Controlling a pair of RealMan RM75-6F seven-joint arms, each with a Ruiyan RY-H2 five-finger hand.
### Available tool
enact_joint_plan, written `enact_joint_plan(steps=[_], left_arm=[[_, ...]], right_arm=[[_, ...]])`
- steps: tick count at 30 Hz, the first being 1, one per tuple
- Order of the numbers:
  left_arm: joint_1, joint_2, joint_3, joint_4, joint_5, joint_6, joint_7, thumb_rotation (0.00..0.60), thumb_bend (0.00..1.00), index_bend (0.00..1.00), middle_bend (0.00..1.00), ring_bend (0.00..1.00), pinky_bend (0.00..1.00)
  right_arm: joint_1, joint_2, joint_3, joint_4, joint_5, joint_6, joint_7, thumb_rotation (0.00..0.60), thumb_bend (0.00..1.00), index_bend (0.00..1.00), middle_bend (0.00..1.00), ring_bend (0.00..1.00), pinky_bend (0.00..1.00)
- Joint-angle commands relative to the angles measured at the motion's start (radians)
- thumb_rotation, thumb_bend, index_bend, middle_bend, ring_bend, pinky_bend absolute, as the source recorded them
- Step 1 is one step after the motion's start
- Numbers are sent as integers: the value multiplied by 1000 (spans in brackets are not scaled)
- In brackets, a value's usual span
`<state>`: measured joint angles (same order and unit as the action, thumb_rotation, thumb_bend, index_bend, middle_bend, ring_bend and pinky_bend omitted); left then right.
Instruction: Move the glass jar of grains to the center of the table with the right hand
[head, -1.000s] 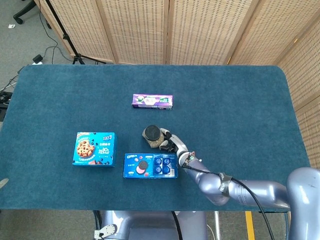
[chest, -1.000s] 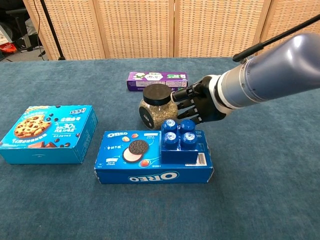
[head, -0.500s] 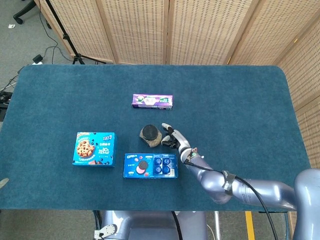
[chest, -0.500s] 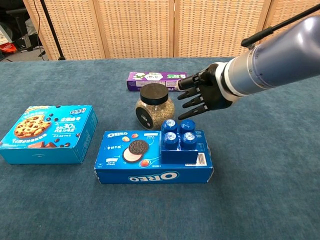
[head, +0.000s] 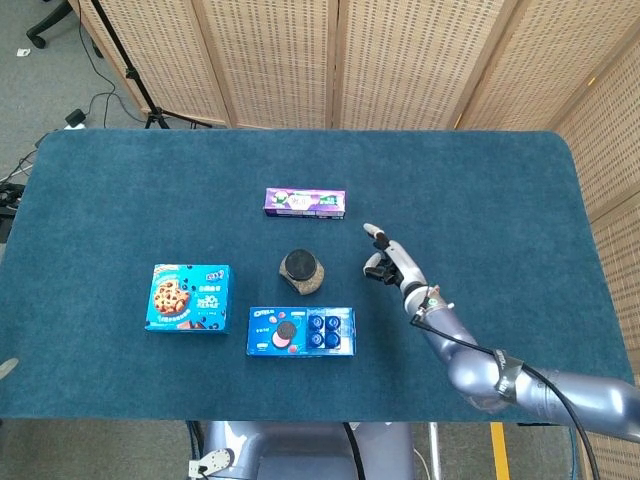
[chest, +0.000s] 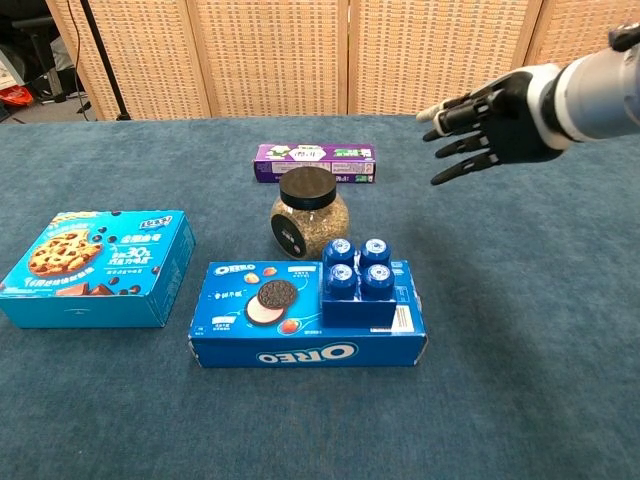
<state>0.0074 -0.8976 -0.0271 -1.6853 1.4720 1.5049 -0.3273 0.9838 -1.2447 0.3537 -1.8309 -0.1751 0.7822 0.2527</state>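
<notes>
The glass jar of grains (head: 302, 272) (chest: 308, 214), with a black lid, stands upright on the blue table just behind the Oreo box. My right hand (head: 391, 262) (chest: 487, 126) hovers well to the right of the jar, raised above the table, with its fingers spread and nothing in it. A clear gap separates the hand from the jar. Only a fingertip of my left hand shows, at the left edge of the head view.
A blue Oreo box (head: 301, 332) (chest: 306, 313) lies right in front of the jar. A purple box (head: 305, 203) (chest: 314, 161) lies behind it. A blue cookie box (head: 188, 297) (chest: 96, 266) sits to the left.
My right hand let go of the jar, opened, and drew away to the right and upward. The jar stays where it was set down.
</notes>
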Motion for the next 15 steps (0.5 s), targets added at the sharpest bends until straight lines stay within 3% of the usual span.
enact_joint_plan(steps=[1,2,4,6,11,15], left_arm=[[4,-3,2,-2,10,12,12,600,0,0,0,0,0],[6,-6,3,-4,16,20,22,600,0,0,0,0,0],[9,-11,5,-7,21,28,35,600,0,0,0,0,0],[11,-15,6,-9,27,33,45,600,0,0,0,0,0],[16,-20,8,-5,51,57,43,600,0,0,0,0,0],[20,-34,9,-2,58,70,74,600,0,0,0,0,0]], right_arm=[[-201,153,-47,-82,-460,115,-42,600,244,0,0,0,174],[-268,182,-81,-77,-641,189,-56,600,96,0,0,0,167],[-348,182,-124,-45,-861,289,-29,600,10,0,0,0,143],[-408,171,-164,24,-1034,395,-22,600,0,0,0,0,105],[-525,122,-232,197,-1276,642,-73,600,0,0,0,0,66],[-590,82,-265,280,-1350,751,-148,600,0,0,0,0,28]])
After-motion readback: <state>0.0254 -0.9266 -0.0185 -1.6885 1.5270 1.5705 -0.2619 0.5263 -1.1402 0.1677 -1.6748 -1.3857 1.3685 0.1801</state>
